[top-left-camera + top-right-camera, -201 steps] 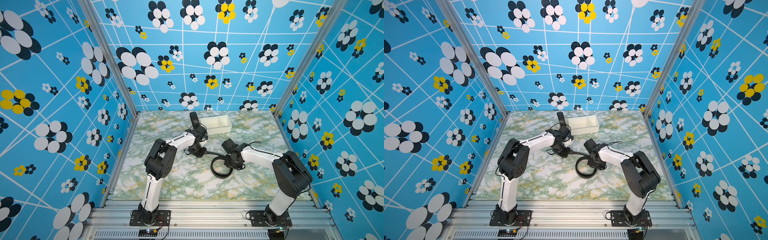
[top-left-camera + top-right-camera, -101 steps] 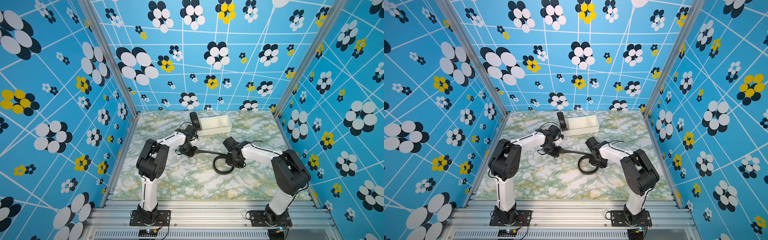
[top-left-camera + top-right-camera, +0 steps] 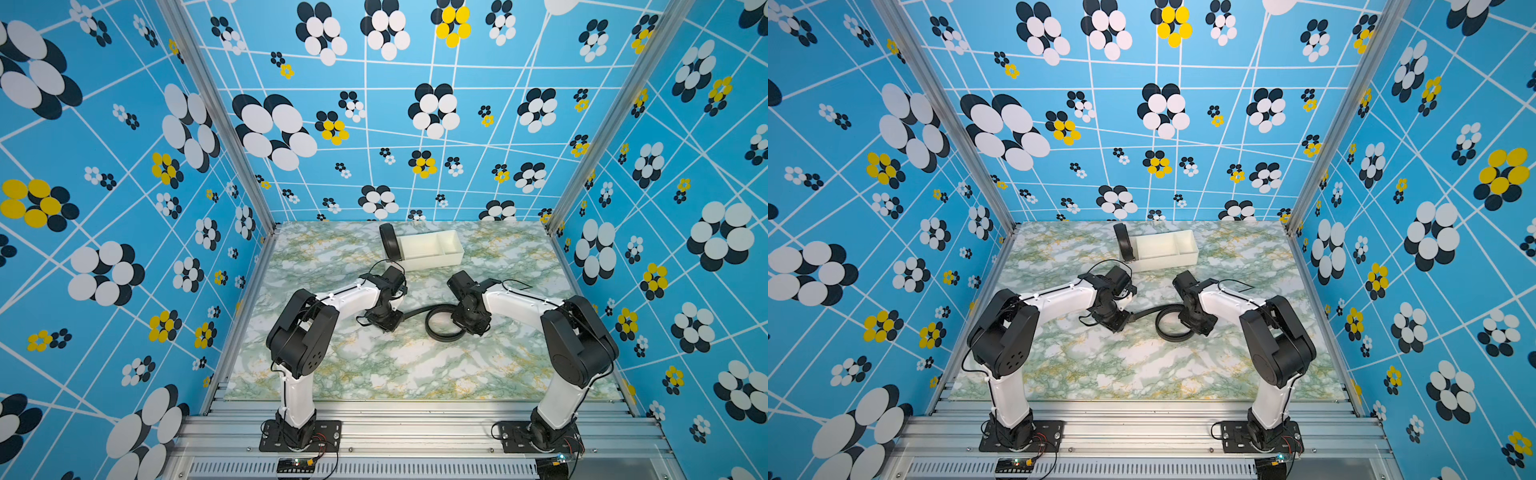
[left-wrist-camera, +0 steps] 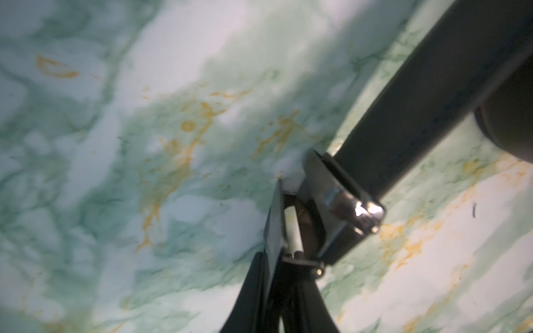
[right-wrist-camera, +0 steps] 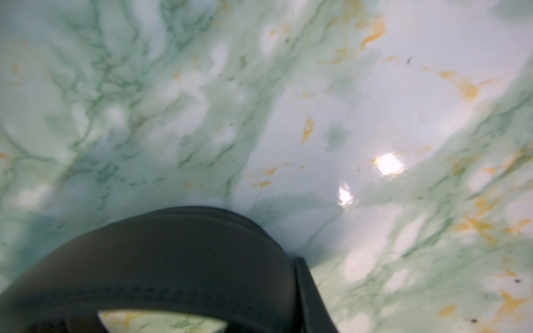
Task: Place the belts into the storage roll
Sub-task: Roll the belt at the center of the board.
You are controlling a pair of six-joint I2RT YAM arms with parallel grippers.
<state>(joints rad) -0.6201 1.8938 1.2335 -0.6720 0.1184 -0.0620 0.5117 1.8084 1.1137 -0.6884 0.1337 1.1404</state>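
Our left hand (image 3: 388, 323) is pressed together on the buckle (image 4: 340, 207) of the loose belt (image 3: 415, 312). In the left wrist view its fingers (image 4: 251, 294) pinch the metal end, low over the tabletop (image 3: 395, 365). From this hand the strap runs flat across the marble surface towards the right hand (image 3: 469, 323), and there it curls into an open loop which stands on its edge. The right hand sits at the side of this loop that is farther from the left hand. In the right wrist view the black band bends just beside one finger (image 5: 308, 294), but we cannot tell if this hand is pinching the band or only touching it. Beyond both hands, away from the arm bases, lies the storage roll (image 3: 432, 259), well apart from them. A coiled belt (image 3: 390, 245) stands on edge at the end of it that is nearer to the left hand. We cannot tell whether this coil is inside the end compartment or just outside the wall.
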